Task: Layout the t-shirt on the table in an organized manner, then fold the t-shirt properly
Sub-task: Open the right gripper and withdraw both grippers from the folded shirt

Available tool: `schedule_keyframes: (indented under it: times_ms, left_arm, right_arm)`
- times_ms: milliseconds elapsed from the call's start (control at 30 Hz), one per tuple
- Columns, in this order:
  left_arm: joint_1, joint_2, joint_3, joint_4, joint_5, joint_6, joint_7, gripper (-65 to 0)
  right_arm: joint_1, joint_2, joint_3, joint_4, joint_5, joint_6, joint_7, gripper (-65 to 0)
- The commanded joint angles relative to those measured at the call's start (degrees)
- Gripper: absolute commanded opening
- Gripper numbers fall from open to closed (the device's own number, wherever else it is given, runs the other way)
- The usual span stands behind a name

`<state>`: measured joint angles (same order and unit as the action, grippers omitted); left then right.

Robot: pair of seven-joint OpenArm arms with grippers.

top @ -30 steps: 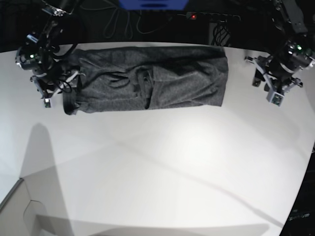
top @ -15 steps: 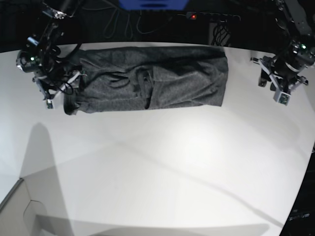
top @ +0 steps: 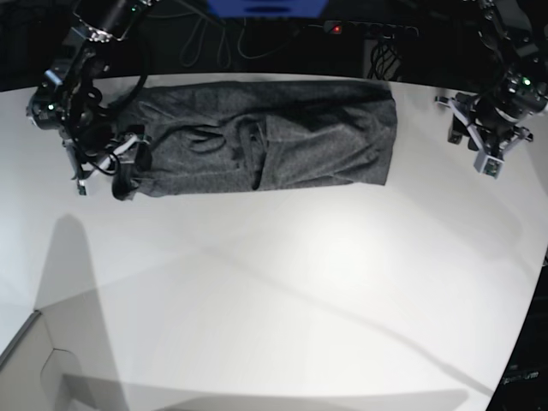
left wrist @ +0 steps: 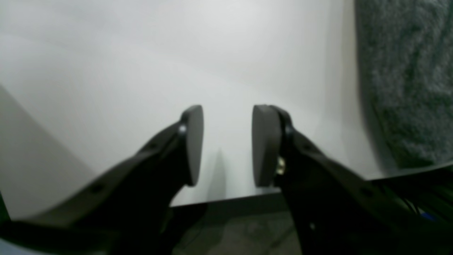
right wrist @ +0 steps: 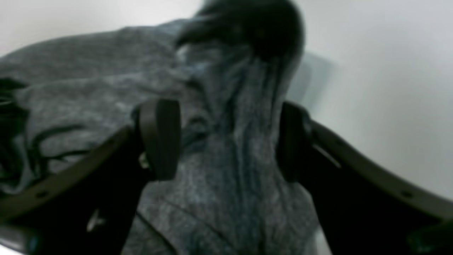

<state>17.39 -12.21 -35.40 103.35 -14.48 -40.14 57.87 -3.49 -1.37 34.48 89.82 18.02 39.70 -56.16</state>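
The right gripper (right wrist: 228, 141) stands with its jaws spread wide, straddling a raised ridge of the t-shirt (right wrist: 226, 184) at the garment's end; the right wrist view shows bunched grey fabric running between the two pads (right wrist: 161, 138) without a visible pinch, so the cloth is judged not yet gripped. The left gripper (left wrist: 226, 145) is narrowly parted and empty, hanging over bare table (left wrist: 141, 63) close to the table's far edge, with the t-shirt's other end lying off to one side of it and not touching it. In the base view the t-shirt (top: 265, 137) lies as a long, narrow band along the far edge of the table (top: 300, 300), between the two grippers, and appears already folded lengthwise; the step in hand is judged to be taking hold of the ends for the crosswise fold. To do it well, lower the right gripper until both pads reach below the ridge and close on all layers together, not only the top ply. Bring the left gripper across to the near corner of its own end before any lift is begun. Lift both ends evenly and only high enough to clear the cloth beneath. Thin jersey slips and drags; a slow carry should keep the edges aligned and the band from skewing.
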Motion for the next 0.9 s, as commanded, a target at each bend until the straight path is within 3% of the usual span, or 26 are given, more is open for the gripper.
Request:
schedule_keyframes:
  times_ms: [0, 333, 633, 867]
  left_arm:
    - [-0.38, -0.76, -0.34, 0.87, -0.60, 0.14, -0.94, -42.5]
    - [-1.69, -0.58, -0.25, 0.78, -0.07, 0.14, -0.94, -42.5]
    - [-2.75, -0.76, -0.34, 0.78, 0.02, 0.14, -0.94, -42.5]
    - [-2.93, -0.94, -0.34, -1.59, 0.02, 0.14, -0.94, -42.5]
  right_arm:
    - [0.28, 0.44, -0.24, 0.42, -0.39, 0.30, -0.85, -23.2]
    - [0.28, 0.18, -0.33, -0.02, -0.31, 0.30, -0.94, -24.4]
    - [0.72, 0.09, -1.29, -0.11, -0.31, 0.30, -0.94, -45.5]
    - [0.37, 0.09, -3.40, -0.11, -0.31, 0.30, -0.94, -54.4]
